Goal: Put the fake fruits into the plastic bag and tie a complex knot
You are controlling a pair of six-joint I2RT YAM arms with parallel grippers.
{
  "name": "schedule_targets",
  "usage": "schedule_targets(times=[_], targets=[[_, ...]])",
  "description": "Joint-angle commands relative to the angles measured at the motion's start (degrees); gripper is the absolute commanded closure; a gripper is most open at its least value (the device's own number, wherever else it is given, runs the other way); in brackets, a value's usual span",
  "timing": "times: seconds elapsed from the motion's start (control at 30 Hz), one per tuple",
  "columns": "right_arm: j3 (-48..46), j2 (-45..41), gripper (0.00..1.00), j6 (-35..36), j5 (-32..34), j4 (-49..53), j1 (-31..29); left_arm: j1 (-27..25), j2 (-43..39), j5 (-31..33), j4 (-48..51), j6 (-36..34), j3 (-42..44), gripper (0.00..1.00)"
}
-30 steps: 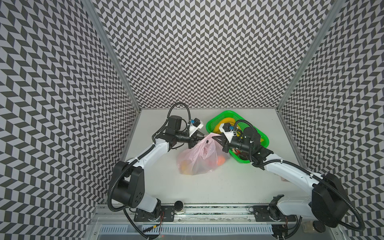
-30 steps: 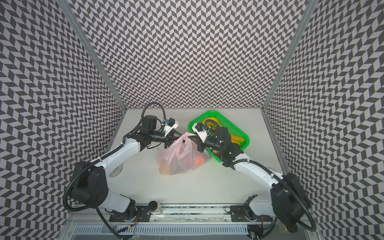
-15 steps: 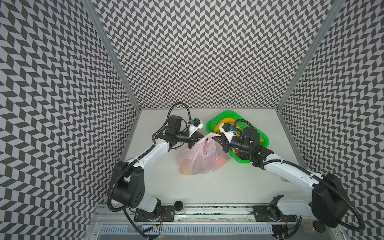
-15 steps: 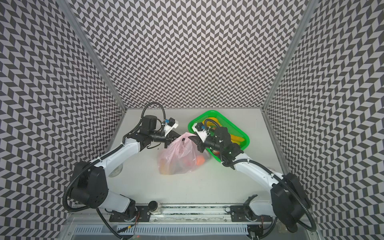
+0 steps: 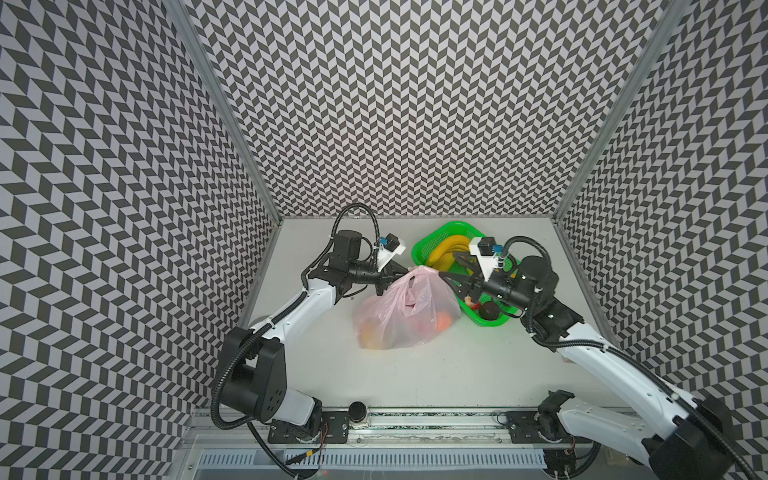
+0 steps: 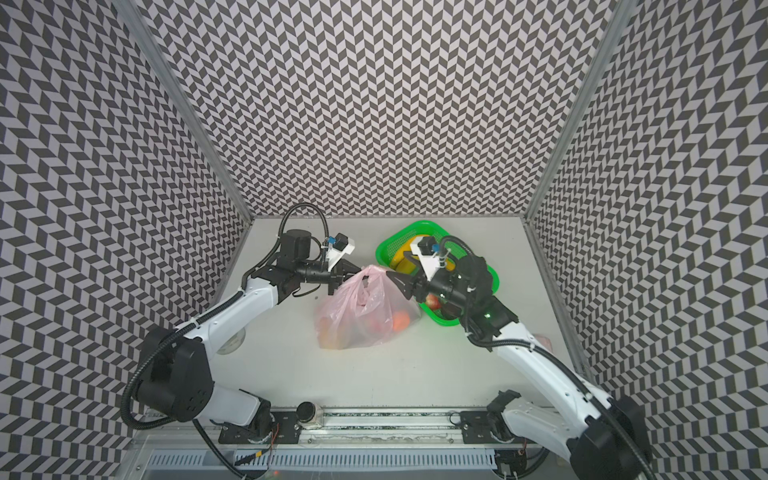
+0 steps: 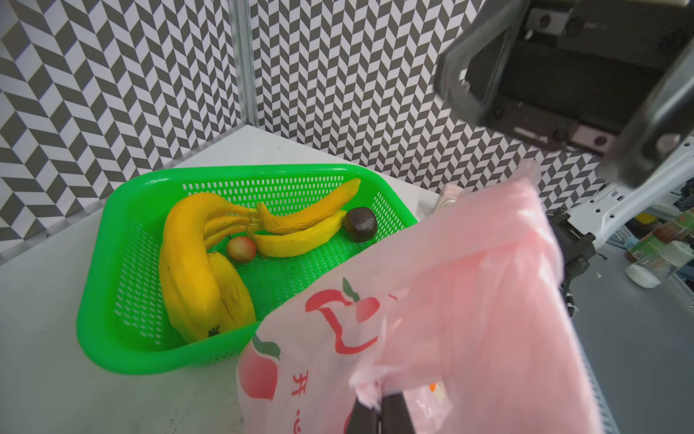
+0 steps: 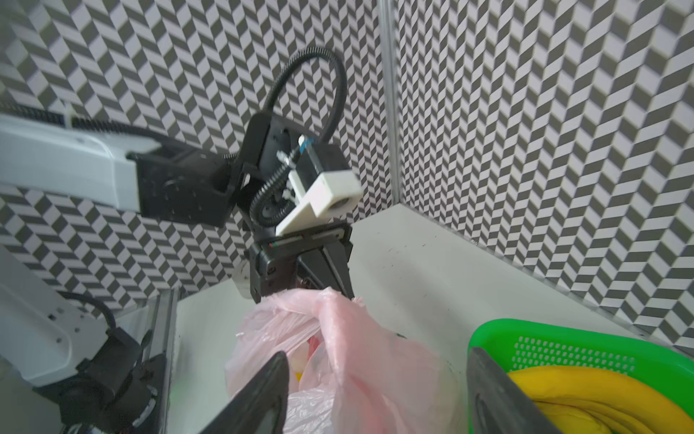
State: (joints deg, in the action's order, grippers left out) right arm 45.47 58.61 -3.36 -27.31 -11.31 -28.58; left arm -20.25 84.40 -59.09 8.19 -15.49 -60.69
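The pale-pink plastic bag (image 5: 407, 316) (image 6: 361, 316) lies mid-table with an orange (image 5: 444, 322) and other fake fruits showing through it. My left gripper (image 5: 390, 279) (image 7: 379, 400) is shut on a bunched handle (image 7: 370, 390) at the bag's top. Whether that bunch is a knot I cannot tell. My right gripper (image 5: 451, 270) (image 8: 377, 355) stands open at the bag's raised right top, a finger on either side of the plastic (image 8: 356, 357). Yellow bananas (image 7: 199, 263), a dark ball (image 7: 360, 224) and a small red fruit (image 7: 241, 249) lie in the green basket (image 7: 112, 300).
The green basket (image 5: 424, 245) sits right behind the bag at the back right, under my right wrist. Chevron walls close in the back and both sides. A white round object (image 6: 232, 343) lies at the table's left edge. Bottles (image 7: 653, 263) stand beyond the table.
My right gripper has opened and let go of the bag's top. My left gripper has closed on the handle. My right arm has moved up and to the right; my left has barely shifted.
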Motion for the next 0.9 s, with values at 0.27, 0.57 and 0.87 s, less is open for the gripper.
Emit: schedule_targets(times=[0.27, 0.57, 0.87], targets=[[-8.09, -8.61, 0.43, -12.54, -18.75, 8.07, 6.79, -0.32, -1.46, -0.01, -0.80, 0.55, -0.15, 1.00], [-9.72, -5.37, 0.45, -11.49, -24.30, -0.31, 6.78, -0.32, -1.34, -0.32, -0.54, 0.47, -0.49, 1.00], [-5.96, 1.26, 0.50, -10.64, -22.47, -4.80, 5.40, -0.32, -0.86, -0.40, -0.26, 0.32, -0.67, 1.00]])
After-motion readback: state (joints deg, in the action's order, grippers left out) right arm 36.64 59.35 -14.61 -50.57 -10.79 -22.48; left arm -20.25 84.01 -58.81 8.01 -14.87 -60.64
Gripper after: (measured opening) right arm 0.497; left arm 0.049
